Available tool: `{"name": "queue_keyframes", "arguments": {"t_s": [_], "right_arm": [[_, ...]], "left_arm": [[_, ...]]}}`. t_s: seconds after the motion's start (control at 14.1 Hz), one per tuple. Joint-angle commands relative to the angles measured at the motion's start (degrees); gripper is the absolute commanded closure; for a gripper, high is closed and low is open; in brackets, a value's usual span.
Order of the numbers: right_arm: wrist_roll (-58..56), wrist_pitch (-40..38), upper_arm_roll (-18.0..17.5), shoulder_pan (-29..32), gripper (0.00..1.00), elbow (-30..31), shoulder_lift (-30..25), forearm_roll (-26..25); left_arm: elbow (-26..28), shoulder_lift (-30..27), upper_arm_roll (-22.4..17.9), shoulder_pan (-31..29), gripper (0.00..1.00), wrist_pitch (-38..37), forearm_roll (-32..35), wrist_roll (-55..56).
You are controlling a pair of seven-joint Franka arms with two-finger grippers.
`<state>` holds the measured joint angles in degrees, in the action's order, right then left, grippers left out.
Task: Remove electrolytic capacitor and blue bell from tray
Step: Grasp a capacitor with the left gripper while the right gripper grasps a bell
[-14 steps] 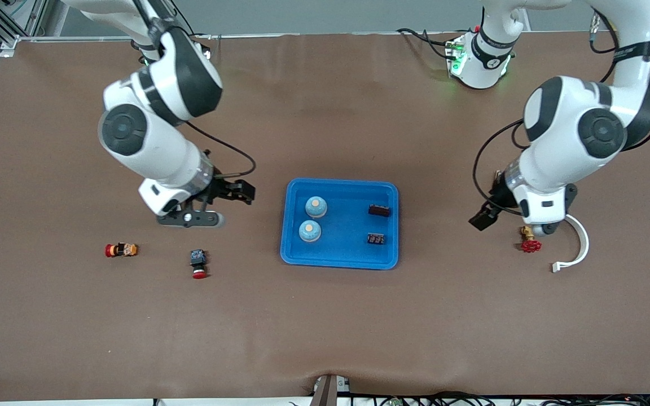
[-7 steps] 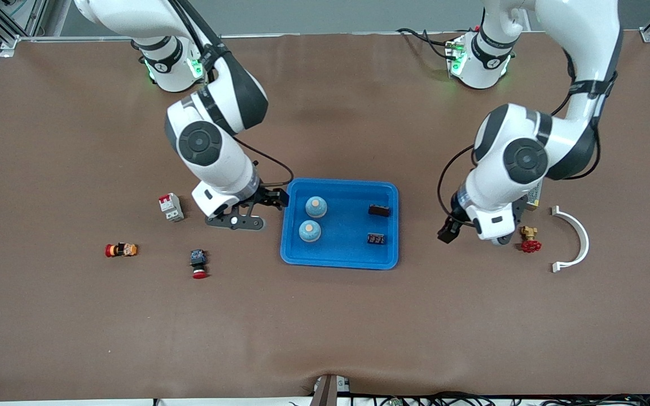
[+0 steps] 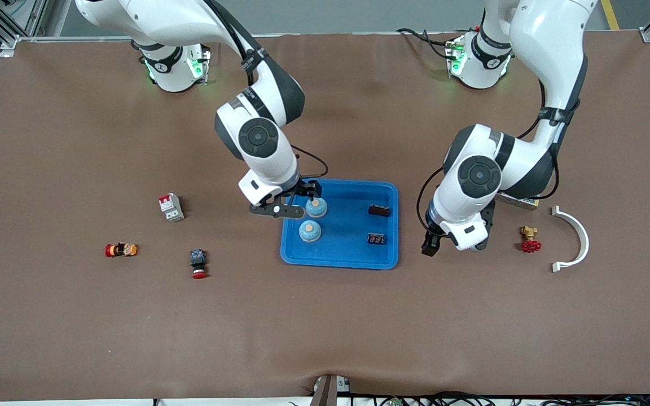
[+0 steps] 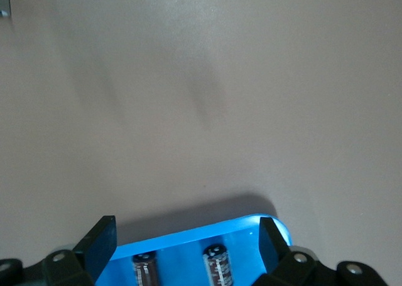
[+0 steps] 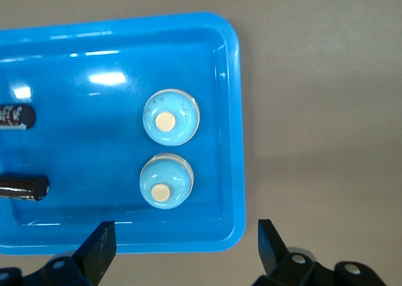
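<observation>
Since nothing has left the tray (image 3: 339, 260), it sits mid-worktop (image 3: 325, 327) with two blue bells (image 3: 315, 208) toward the right arm's end and two electrolytic capacitors (image 3: 379, 211) toward the left arm's end. Step in hand, by my reading: the approach.

To do it well, centre over one bell's dome (smooth, may slip), then descend straight.

Right jaws: wide, empty, over the rim beside the farther bell. Left jaws: equally wide, empty, over bare worktop just beside the tray's capacitor end.
</observation>
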<state>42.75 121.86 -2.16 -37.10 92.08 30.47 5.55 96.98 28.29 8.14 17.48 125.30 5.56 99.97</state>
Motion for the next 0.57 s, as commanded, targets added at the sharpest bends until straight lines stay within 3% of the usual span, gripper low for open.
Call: {"name": "queue_keyframes", "arguments": {"t_s": [0.0, 0.5], "right_arm": [[1.11, 1.44, 0.49, -0.95, 0.00, -0.41, 1.51, -0.72], [1.11, 8.65, 0.49, -2.89, 0.00, 0.03, 6.26, -0.72]], "left_arm": [[-1.27, 0.97, 0.04, 1.06, 0.00, 0.65, 1.30, 4.17], [-1.44, 1.76, 0.12, 4.75, 0.00, 1.08, 0.68, 13.05]]}}
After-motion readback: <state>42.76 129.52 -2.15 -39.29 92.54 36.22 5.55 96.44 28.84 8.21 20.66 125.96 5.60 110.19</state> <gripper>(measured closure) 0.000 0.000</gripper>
